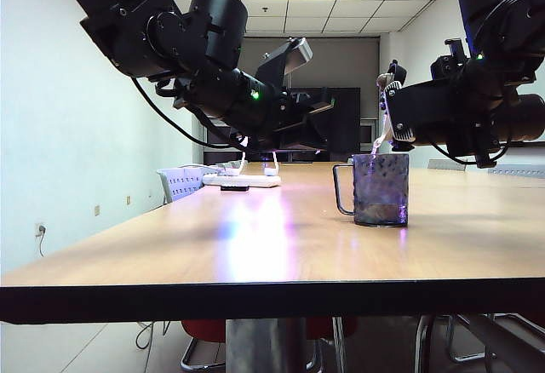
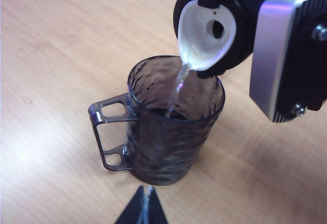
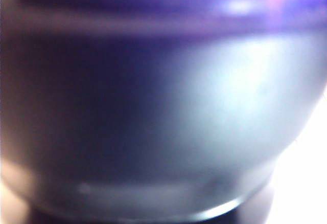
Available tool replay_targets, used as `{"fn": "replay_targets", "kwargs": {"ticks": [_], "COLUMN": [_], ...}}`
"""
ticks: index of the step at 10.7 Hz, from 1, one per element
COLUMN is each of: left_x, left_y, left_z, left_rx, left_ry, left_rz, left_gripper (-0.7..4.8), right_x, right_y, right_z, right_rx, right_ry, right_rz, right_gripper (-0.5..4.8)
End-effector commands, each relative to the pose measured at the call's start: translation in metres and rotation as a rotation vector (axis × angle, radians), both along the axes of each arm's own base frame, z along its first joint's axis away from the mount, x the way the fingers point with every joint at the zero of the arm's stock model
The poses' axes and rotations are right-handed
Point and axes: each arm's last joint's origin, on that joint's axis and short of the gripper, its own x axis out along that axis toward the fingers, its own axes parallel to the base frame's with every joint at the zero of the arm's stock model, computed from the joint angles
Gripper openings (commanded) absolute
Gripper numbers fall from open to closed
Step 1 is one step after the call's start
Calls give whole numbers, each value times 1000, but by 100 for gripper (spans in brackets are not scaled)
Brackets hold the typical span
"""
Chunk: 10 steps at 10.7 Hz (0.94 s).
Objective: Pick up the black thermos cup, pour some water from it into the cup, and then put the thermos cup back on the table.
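The cup (image 2: 168, 137), a mottled translucent grey mug with a squared handle, stands on the table (image 1: 213, 245); it also shows in the exterior view as the cup (image 1: 381, 188). Just above its rim, the black thermos cup (image 2: 240, 9) is tipped over in my right gripper (image 1: 421, 122), which is shut on it. Its white spout (image 2: 207, 35) sends a thin stream of water (image 2: 176, 88) into the cup. The right wrist view shows only the thermos's blurred dark wall (image 3: 153, 106). My left gripper (image 2: 145, 206) is shut and empty, hovering above the table near the cup. In the exterior view the left gripper (image 1: 317, 130) hangs left of the cup.
A white router with upright antennas lies far back on the table. A white chair back (image 1: 180, 181) stands beyond the table's left side. The dark front edge band (image 1: 272, 298) runs across the exterior view.
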Motion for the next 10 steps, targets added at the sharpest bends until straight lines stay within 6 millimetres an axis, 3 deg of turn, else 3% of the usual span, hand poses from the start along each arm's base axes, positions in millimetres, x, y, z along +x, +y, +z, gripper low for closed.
{"fn": "replay_targets", "kwargs": {"ticks": [1,10], "left_x": [0,0], "left_y": [-1,-1], "left_z": [4,3], "left_rx": [-7,-7], "left_ry": [-9,-8], "left_rz": [-7,-8], "left_gripper": [-5,-5], "right_x": [1,1], "right_y": [0,1], "right_z": [15,15], "right_rx": [7,-14], "right_ry": [-96,-95], "right_rz": [-5,2], "right_gripper": [94,94]}}
